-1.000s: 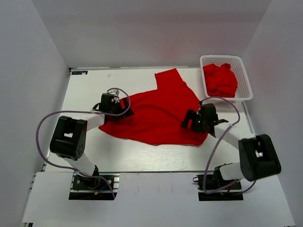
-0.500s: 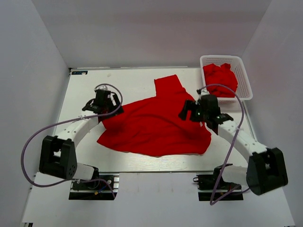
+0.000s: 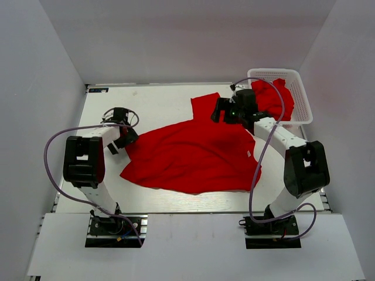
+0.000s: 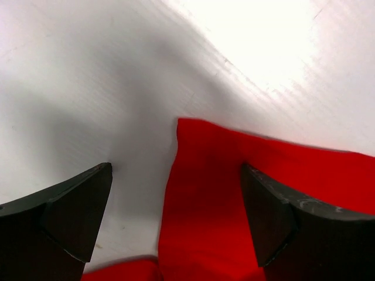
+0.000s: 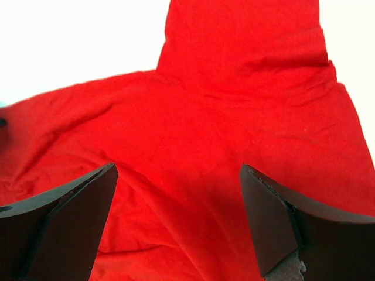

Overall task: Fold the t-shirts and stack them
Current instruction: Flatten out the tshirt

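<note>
T-shirt (image 3: pixel 193 155) lies spread; left hand (image 4: pixel 176 196) and right hand (image 5: pixel 176 196) gape empty; only overhead shows the basket (image 3: pixel 302 102).

Open white tabletop (image 3: pixel 152 105) lies at my far left; a white plastic lattice basket (image 3: pixel 300 99) (red fabric (image 3: pixel 272 96) heaped inside) blocks my far right corner.

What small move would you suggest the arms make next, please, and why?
I would probably lower the open left end effector and pinch the corner of the plain red fabric t-shirt: the left wrist view shows that corner lying flat on the white table between its open jaws. The right end effector is likewise open above the shirt near the sleeve, holding nothing.
</note>
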You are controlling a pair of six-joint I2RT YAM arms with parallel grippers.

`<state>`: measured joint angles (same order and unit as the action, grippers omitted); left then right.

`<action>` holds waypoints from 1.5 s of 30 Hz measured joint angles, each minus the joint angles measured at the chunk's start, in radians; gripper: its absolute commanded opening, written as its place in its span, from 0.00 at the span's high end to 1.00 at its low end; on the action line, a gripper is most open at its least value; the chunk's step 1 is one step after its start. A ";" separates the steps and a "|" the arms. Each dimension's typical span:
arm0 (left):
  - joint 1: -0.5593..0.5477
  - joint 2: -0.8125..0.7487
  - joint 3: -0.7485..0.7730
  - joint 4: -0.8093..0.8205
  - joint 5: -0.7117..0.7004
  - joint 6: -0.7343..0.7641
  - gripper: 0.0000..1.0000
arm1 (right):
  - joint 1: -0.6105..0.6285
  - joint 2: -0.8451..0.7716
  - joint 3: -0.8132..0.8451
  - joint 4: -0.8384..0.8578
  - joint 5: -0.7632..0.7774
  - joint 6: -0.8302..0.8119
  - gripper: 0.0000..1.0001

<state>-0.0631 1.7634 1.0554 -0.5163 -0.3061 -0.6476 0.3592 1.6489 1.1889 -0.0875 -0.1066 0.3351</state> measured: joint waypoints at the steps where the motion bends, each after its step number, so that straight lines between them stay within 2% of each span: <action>1: 0.003 0.000 0.000 0.010 0.004 0.000 0.00 | -0.001 0.002 0.000 -0.008 -0.001 -0.003 0.10; 6: 0.009 0.020 0.011 0.068 0.025 0.008 0.00 | -0.006 0.003 0.000 -0.022 0.000 -0.006 0.10; 9: 0.009 0.043 0.034 0.095 0.025 0.019 0.18 | -0.007 0.003 0.000 -0.023 0.004 -0.007 0.10; 10: 0.008 0.050 0.041 0.102 0.025 0.024 0.25 | -0.008 0.003 0.000 -0.023 0.009 -0.007 0.10; 11: 0.007 0.057 0.046 0.111 0.026 0.031 0.38 | -0.010 0.003 0.000 -0.023 0.014 -0.007 0.10; 13: 0.004 0.066 0.048 0.134 0.031 0.050 0.53 | -0.010 0.007 0.000 -0.022 0.032 -0.005 0.10; 14: 0.002 0.069 0.047 0.149 0.043 0.060 0.71 | -0.011 0.014 0.003 -0.025 0.039 -0.004 0.10; 16: 0.000 0.072 0.039 0.186 0.070 0.067 0.94 | -0.013 0.043 0.026 -0.034 0.053 -0.002 0.10; 17: 0.000 0.073 0.034 0.202 0.082 0.075 1.00 | -0.016 0.067 0.044 -0.039 0.060 -0.002 0.10; 24: -0.001 0.056 -0.009 0.283 0.121 0.083 1.00 | -0.025 0.286 0.270 -0.068 0.133 -0.027 0.10; 28: -0.001 0.028 -0.054 0.330 0.148 0.097 1.00 | -0.026 0.435 0.466 -0.081 0.198 -0.077 0.10; 34: -0.004 -0.006 -0.099 0.349 0.184 0.116 1.00 | -0.031 0.648 0.725 -0.057 0.214 -0.149 0.10; 45: -0.006 -0.039 -0.121 0.312 0.210 0.153 1.00 | -0.043 0.818 0.808 0.078 0.216 -0.183 0.10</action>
<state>-0.0689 1.7241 0.9348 -0.2039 -0.0963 -0.4950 0.3161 2.4668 1.9972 -0.0097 0.1097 0.1524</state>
